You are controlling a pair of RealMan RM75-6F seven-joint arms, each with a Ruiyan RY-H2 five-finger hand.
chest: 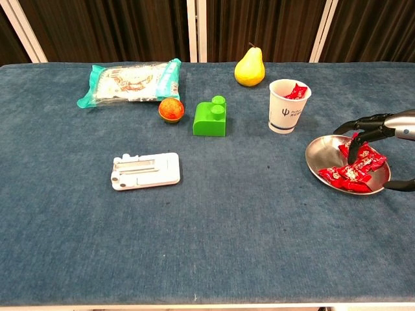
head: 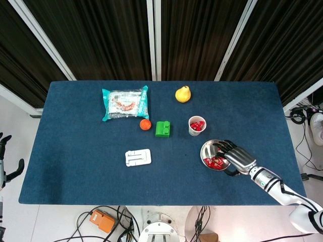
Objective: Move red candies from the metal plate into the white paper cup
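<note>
The metal plate (head: 205,149) (chest: 314,157) lies right of centre with several red candies (head: 214,163) (chest: 345,174) in it. Just behind it stands the white paper cup (head: 195,127) (chest: 286,110), upright, with red candies (chest: 296,91) showing at its rim. My right hand (head: 237,157) (chest: 380,127) hangs low over the plate's right side, fingers spread and pointing down among the candies, thumb out near the front rim. It grips nothing that I can see. My left hand (head: 12,171) rests off the table at the far left, fingers apart, empty.
A yellow pear (head: 183,94) (chest: 249,67) stands behind the cup. A green brick (head: 162,129) (chest: 210,117) and an orange ball (head: 145,124) (chest: 171,109) sit left of it. A snack packet (head: 125,102) lies at the back left, a white holder (head: 138,157) (chest: 145,170) at the front.
</note>
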